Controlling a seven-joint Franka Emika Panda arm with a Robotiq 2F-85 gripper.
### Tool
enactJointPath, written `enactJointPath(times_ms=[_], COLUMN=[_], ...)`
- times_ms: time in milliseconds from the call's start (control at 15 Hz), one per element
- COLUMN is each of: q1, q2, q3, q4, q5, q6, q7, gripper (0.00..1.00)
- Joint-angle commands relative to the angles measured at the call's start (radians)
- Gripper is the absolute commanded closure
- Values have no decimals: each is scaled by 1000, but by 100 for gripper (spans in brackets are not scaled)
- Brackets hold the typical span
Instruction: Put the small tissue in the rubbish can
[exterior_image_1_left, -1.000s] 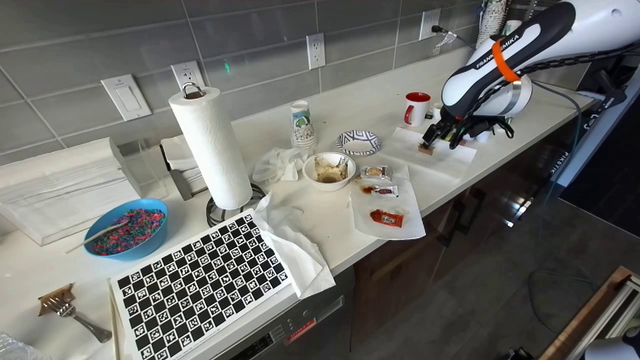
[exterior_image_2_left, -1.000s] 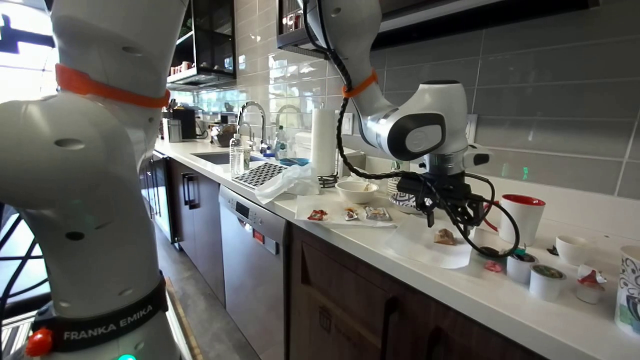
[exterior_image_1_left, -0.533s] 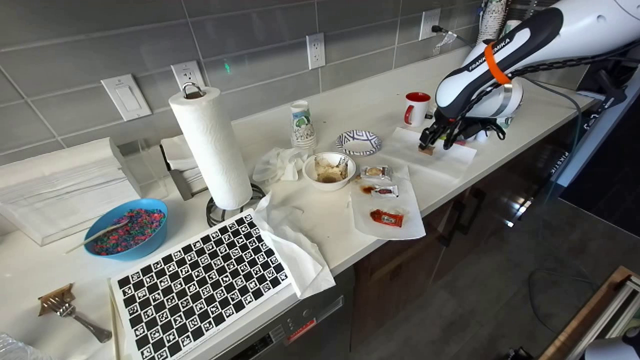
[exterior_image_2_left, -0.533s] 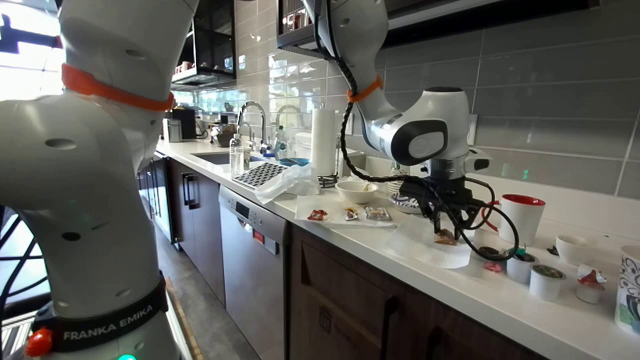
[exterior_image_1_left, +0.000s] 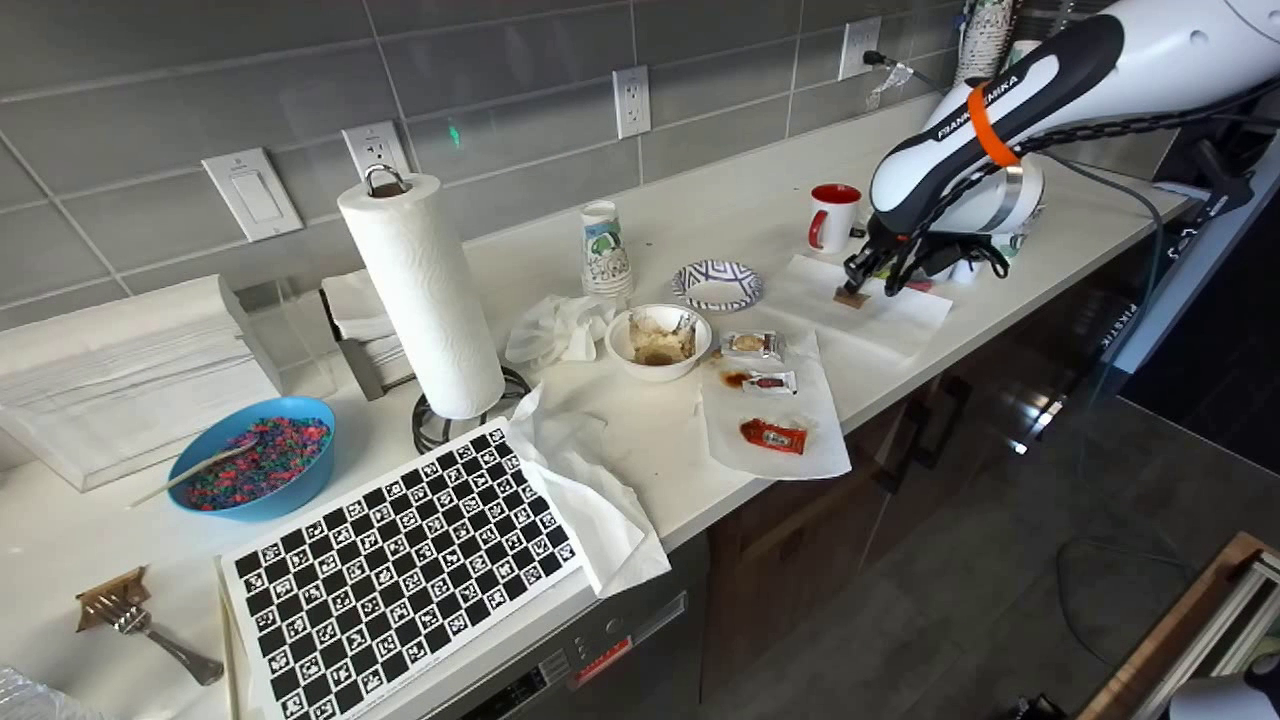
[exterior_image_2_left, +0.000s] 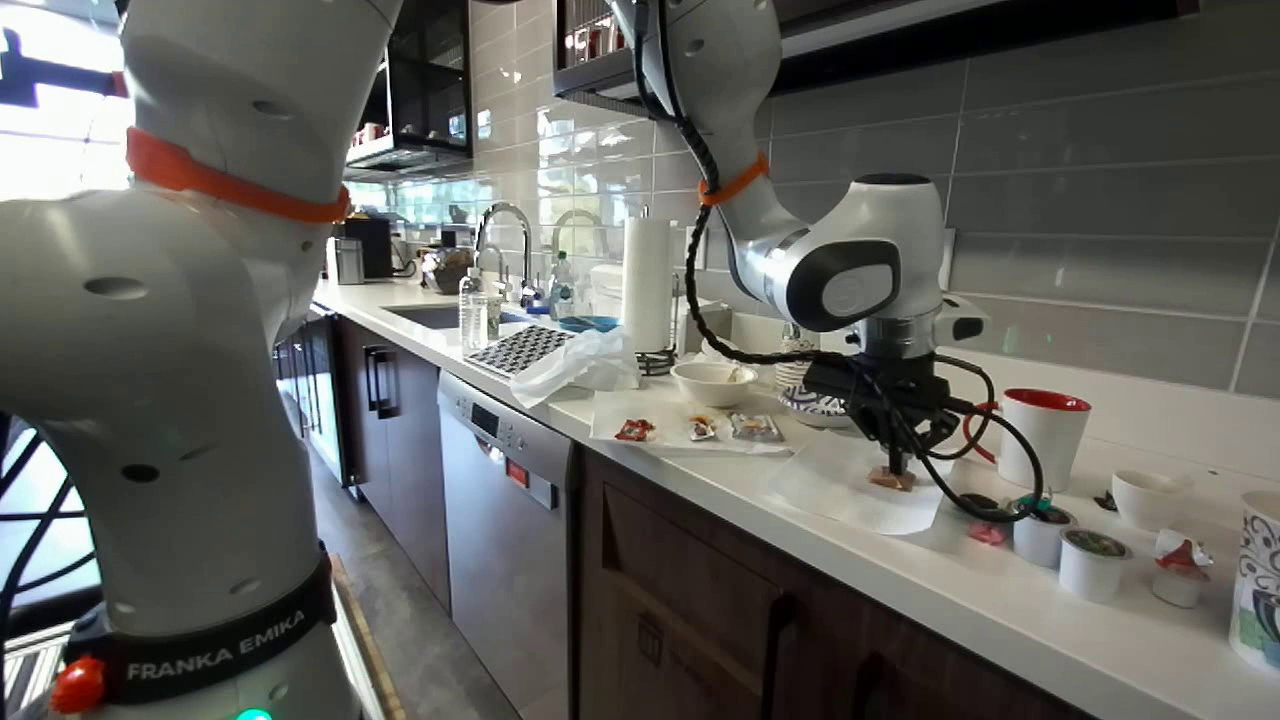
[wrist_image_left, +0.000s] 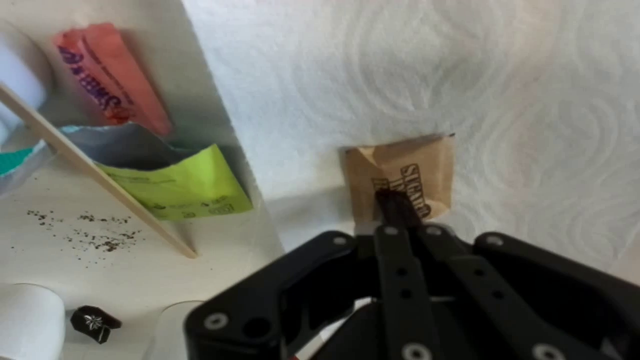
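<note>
"Cluttered white surface (exterior_image_1_left: 655, 445). Brown paper sugar packet (wrist_image_left: 410, 172) on white paper towel (wrist_image_left: 305, 125), near front edge."

"Pincer (wrist_image_left: 397, 206) clenched on top; can't tell if holding. Shallow pinch might drop it."

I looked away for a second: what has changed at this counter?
The gripper came down to the sugar packet and went from open to shut; whether it pinches the packet I cannot tell. The packet looks flatter but stays on the paper towel. The red-handled mug and white bowl have not moved.
</note>
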Motion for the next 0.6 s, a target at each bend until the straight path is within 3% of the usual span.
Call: enactJointPath(times_ms=[0,333,400,533], q1=[-11,4,10,13], q2=[0,-20,-24,-24], q3=[7,-7,-11,-11], q4=[-1,-13,-16,-19], q5=[9,-6,-11,-13], q6=[12,14,13,9], q7=[-9,13,21,21], gripper=[100,100,74,67])
